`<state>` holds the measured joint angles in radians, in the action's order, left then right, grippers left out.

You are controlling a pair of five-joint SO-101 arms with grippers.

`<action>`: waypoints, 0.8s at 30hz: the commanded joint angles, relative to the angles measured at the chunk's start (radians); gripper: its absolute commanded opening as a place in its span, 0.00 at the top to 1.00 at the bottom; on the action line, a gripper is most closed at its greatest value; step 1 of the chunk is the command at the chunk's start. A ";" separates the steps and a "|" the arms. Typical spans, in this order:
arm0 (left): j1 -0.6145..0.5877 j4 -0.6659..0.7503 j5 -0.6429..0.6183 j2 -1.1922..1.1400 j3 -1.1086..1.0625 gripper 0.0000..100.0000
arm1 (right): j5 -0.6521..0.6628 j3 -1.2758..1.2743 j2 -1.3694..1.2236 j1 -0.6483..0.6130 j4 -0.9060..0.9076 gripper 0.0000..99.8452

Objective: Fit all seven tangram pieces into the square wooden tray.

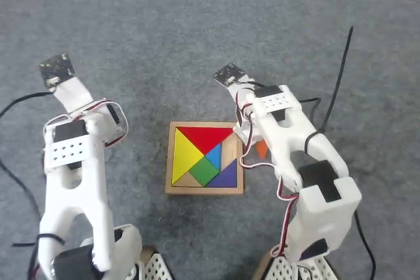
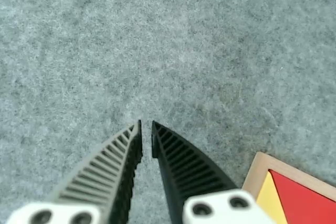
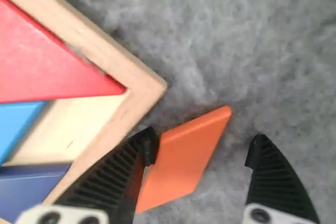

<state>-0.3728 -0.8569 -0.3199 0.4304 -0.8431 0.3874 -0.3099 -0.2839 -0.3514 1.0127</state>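
Note:
The square wooden tray (image 1: 203, 190) lies mid-table and holds a red triangle (image 1: 205, 137), a yellow triangle (image 1: 184, 155), and blue (image 1: 213, 157), green (image 1: 205, 171) and purple (image 1: 225, 176) pieces. An orange parallelogram (image 3: 184, 156) rests on the carpet just outside the tray's right side (image 3: 105, 51), beside a bare slot (image 3: 79, 124) in the tray's right part. My right gripper (image 3: 203, 148) is open, one finger at each side of the orange piece (image 1: 262, 149). My left gripper (image 2: 146, 127) is shut on nothing over bare carpet, left of the tray corner (image 2: 257, 169).
Grey carpet covers the whole table. Black cables trail on the carpet behind the right arm (image 1: 341, 77) and to the left of the left arm (image 1: 16, 103). Both arm bases stand at the near edge.

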 commanded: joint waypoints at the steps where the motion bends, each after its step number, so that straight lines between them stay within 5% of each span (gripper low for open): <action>1: 0.002 0.018 0.011 0.031 0.004 0.97 | 0.011 0.029 0.013 0.019 0.016 0.73; 5: 0.002 0.018 0.011 0.031 0.004 0.97 | 0.011 0.029 0.012 0.018 0.019 0.74; 12: 0.002 0.018 0.011 0.031 0.005 0.97 | 0.015 0.031 0.010 0.021 0.016 0.94; 24: 0.002 0.018 0.012 0.031 0.005 0.97 | 0.011 0.031 0.018 0.033 0.021 0.94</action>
<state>-0.3728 -0.8569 -0.3199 0.4304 -0.8431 0.3890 -0.3084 -0.2823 -0.3299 1.0127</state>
